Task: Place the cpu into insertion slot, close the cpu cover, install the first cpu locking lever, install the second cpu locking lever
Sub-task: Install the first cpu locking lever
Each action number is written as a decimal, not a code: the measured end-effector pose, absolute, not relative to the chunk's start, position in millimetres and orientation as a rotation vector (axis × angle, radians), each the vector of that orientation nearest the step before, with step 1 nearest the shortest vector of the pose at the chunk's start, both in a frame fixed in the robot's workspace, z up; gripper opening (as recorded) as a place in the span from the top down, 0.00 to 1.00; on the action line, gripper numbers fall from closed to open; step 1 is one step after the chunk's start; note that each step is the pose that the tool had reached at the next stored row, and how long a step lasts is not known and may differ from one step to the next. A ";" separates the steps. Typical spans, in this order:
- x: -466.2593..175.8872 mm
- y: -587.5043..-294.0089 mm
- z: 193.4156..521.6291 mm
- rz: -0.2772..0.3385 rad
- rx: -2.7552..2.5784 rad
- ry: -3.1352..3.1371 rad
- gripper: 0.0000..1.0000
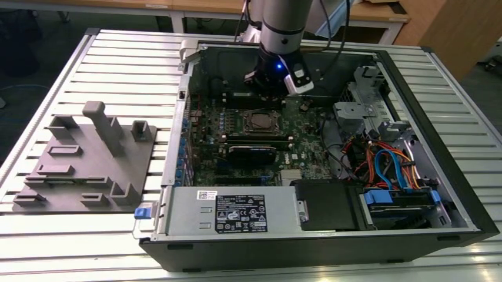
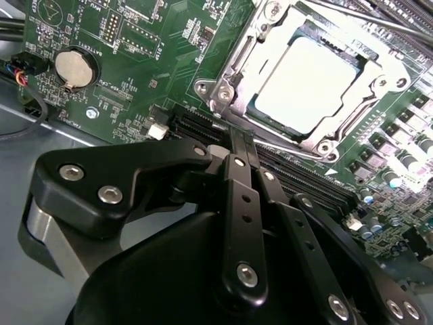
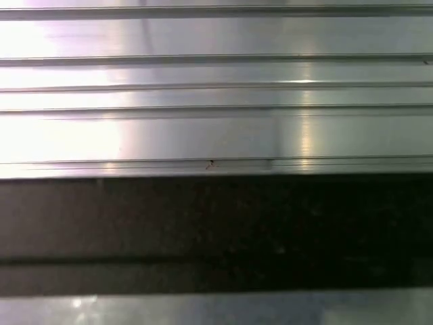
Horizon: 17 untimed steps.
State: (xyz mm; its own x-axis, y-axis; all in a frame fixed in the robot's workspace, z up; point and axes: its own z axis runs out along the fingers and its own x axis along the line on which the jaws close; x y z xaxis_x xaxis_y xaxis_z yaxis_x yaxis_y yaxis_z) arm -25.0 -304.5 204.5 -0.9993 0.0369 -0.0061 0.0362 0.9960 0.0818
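Observation:
The cpu [image 2: 308, 84], a square chip with a bright silver top, lies in the insertion slot [image 1: 259, 122] on the green motherboard. The cpu cover [image 2: 238, 62], a silver metal frame, lies flat around it, and the chip shows through its window. A thin metal rod [image 2: 365, 19] runs along one side of the socket. My gripper [image 2: 242, 139] hangs just beside the socket, black fingers [image 2: 237, 176] pressed together with nothing between them. In the exterior view the gripper [image 1: 272, 93] sits inside the case, just behind the socket.
The open black computer case [image 1: 439, 194] lies on a slatted aluminium table [image 3: 216, 128]. A grey power supply box [image 1: 227, 214] is at the front and a drive cage with coloured cables [image 1: 388, 167] is on the exterior view's right. A grey fixture plate [image 1: 86, 170] is on its left. A coin battery [image 2: 73, 68] sits on the board.

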 end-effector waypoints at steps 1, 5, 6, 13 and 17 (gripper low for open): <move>-24.9 -304.6 204.1 0.128 0.058 3.131 0.89; -24.7 -304.8 203.0 0.128 0.058 3.131 0.89; -24.6 -304.8 203.0 0.128 0.058 3.132 0.89; -24.6 -304.8 202.2 0.128 0.058 3.131 0.89; -24.6 -304.8 201.3 0.128 0.058 3.131 0.89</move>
State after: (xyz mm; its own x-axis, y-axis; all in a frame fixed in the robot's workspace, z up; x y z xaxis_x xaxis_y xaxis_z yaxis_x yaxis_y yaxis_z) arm -24.6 -304.8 201.3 -0.9993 0.0373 -0.0055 0.0368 0.9960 0.0818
